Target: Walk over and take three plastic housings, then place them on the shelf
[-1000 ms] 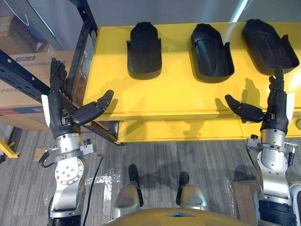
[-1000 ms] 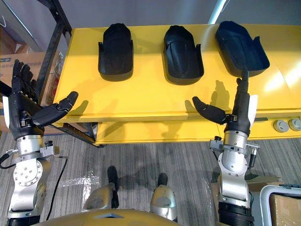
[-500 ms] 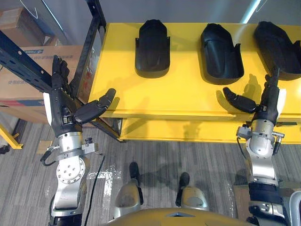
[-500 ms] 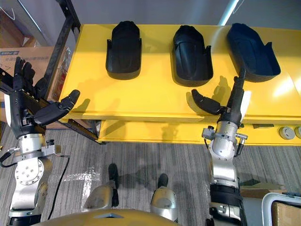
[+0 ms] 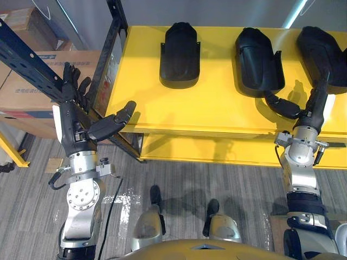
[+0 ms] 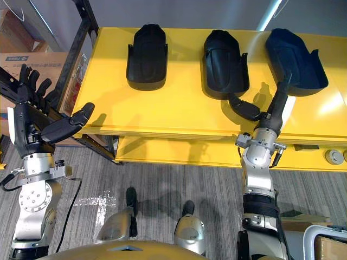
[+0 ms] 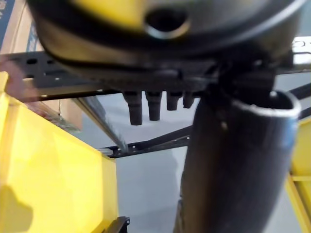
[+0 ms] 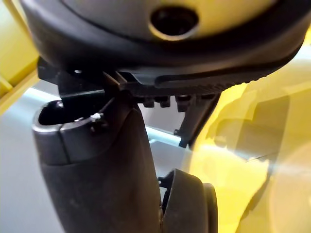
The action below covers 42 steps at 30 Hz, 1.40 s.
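Three black, scoop-shaped plastic housings are seen in the left eye view lying in a row on the glossy yellow table top (image 5: 217, 108): the left housing (image 5: 179, 47), the middle housing (image 5: 258, 54) and the right housing (image 5: 323, 51), each apart from its neighbours. None is held. The right hand (image 5: 313, 111) is stretched over the front of the table with fingers straight and thumb spread. Its fingertips are at or just beside the near edge of the right housing, and its thumb is close by the near end of the middle housing. A clash is judged possible here: if the hand is pushed on between the two, a housing could be knocked aside or slid along the smooth top rather than grasped.

In the right eye view the left hand (image 6: 30, 135) is shown open and empty beyond the table's left end, beside the dark metal rack (image 6: 85, 27). Its fingers could be caught on the rack's posts if the arm is swung inward carelessly.

In the left wrist view straight fingers (image 7: 135, 109) and the thumb are seen with nothing between them.

In the right wrist view the thumb (image 8: 97, 179) is spread and nothing is gripped; whether a housing is touched cannot be told.
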### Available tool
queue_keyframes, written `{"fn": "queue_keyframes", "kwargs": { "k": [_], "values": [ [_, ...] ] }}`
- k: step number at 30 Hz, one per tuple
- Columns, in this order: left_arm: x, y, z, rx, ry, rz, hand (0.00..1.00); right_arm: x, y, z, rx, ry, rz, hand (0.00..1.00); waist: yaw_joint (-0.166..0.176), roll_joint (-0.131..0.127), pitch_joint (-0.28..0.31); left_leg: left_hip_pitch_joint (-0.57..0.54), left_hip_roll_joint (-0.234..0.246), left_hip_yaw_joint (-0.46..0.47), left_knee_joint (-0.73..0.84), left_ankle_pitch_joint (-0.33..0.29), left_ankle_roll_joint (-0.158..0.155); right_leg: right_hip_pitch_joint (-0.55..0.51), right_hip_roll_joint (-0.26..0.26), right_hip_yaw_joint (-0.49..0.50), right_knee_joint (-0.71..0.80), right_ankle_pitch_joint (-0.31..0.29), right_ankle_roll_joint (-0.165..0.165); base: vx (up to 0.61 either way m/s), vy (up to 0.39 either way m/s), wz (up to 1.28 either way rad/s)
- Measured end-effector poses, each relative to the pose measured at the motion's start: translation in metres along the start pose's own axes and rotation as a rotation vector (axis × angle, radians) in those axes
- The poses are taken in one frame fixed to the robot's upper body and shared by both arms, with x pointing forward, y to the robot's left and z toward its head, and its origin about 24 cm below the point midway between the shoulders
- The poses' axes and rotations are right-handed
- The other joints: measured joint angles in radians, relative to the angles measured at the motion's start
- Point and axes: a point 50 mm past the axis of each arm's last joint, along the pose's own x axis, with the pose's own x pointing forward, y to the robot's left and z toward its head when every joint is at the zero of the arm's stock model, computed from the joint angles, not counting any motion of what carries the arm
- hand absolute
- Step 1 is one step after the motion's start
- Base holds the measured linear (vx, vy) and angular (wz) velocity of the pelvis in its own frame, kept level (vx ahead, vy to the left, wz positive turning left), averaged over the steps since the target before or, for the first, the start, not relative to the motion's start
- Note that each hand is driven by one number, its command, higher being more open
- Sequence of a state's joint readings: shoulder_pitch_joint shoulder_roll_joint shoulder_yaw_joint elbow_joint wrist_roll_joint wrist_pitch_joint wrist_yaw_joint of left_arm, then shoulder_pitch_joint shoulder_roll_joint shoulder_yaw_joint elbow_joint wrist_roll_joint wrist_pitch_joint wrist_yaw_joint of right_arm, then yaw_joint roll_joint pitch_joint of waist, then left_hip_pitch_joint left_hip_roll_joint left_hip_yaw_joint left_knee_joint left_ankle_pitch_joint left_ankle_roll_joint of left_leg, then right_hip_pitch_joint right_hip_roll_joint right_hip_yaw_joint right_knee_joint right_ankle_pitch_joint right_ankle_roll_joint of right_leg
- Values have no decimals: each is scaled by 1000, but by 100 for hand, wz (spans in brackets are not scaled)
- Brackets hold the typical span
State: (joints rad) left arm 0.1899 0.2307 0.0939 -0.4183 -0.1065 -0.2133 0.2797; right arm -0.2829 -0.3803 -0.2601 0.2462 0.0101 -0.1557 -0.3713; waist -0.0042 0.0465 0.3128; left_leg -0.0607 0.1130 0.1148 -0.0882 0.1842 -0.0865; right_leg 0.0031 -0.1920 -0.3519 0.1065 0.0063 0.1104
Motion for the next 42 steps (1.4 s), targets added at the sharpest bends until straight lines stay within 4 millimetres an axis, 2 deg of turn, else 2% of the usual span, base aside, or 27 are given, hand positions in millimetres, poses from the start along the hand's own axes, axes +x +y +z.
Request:
{"fn": "queue_keyframes", "kwargs": {
  "k": [13, 20, 26, 28, 30, 31, 33, 34, 36, 39, 42],
  "values": [
    [0, -1, 0, -2, -2, -8, 100, 18, 5, 2, 5, 12, -11, 100, 0, 7, 2, 0, 0, -7, 0, 3, 1, -2, -2, -6, 12, -3, -3, 0, 0, 0],
    [1, -2, 0, -4, -3, -13, 100, 30, 1, 16, -34, -47, 2, 100, 2, 28, 13, -2, -1, -9, 0, 4, 1, -2, -3, -9, 14, -3, -3, -1, -3, 0],
    [0, -3, 1, -10, -4, -19, 100, 28, 5, 17, -30, -53, 54, 100, 5, 29, 13, -2, -1, -10, 0, 5, 2, -2, -3, -9, 14, -4, -4, 2, -11, 0],
    [0, -4, 1, -15, -3, -23, 100, 19, 4, 19, -23, -74, 81, 100, 5, 29, 12, 0, 0, -9, 0, 5, 2, 0, -2, -8, 13, -4, -4, 0, 0, 0],
    [-3, -5, 0, -32, 1, -13, 100, -5, 5, 22, 6, -106, 130, 100, 6, 29, 12, 8, 1, -7, 0, 4, 1, 7, 0, -5, 10, -4, -4, 0, 0, -2],
    [-3, -6, 0, -35, 3, -13, 100, -11, 5, 21, 15, -108, 144, 100, 6, 29, 12, 12, 1, -5, 0, 4, 1, 11, 0, -4, 8, -4, -4, 3, -6, -7],
    [-6, -6, 1, -58, -10, -32, 100, -33, 6, 16, 56, -99, 179, 100, 2, 29, 8, 31, 2, 4, -1, -8, -6, 31, 1, -1, -7, -3, -2, 9, -17, -10],
    [-7, -7, 2, -68, -18, -40, 100, -38, 6, 14, 63, -92, 185, 100, 2, 29, 6, 35, 2, 7, -1, -14, -8, 36, 2, 1, -11, -3, -1, 1, -19, -9],
    [-8, -11, 5, -115, -46, -110, 100, -55, 6, 6, 108, -56, 185, 100, 1, 29, -23, 35, 2, 16, -1, -22, -3, 42, 4, 6, -35, 2, 5, 5, -13, -9],
    [-14, -16, 12, -186, -79, -255, 100, -68, 3, 3, 128, -48, 171, 100, -4, 28, -59, 36, 2, 28, -1, -28, -4, 51, 4, 14, -68, 19, 15, 37, -12, -10],
    [-18, -18, 14, -345, -86, -394, 100, -72, 1, 3, 138, -64, 164, 100, -4, 24, -84, 42, 1, 35, -1, -27, 1, 61, 4, 17, -85, 30, 16, 56, -9, -6]
  ]
}}
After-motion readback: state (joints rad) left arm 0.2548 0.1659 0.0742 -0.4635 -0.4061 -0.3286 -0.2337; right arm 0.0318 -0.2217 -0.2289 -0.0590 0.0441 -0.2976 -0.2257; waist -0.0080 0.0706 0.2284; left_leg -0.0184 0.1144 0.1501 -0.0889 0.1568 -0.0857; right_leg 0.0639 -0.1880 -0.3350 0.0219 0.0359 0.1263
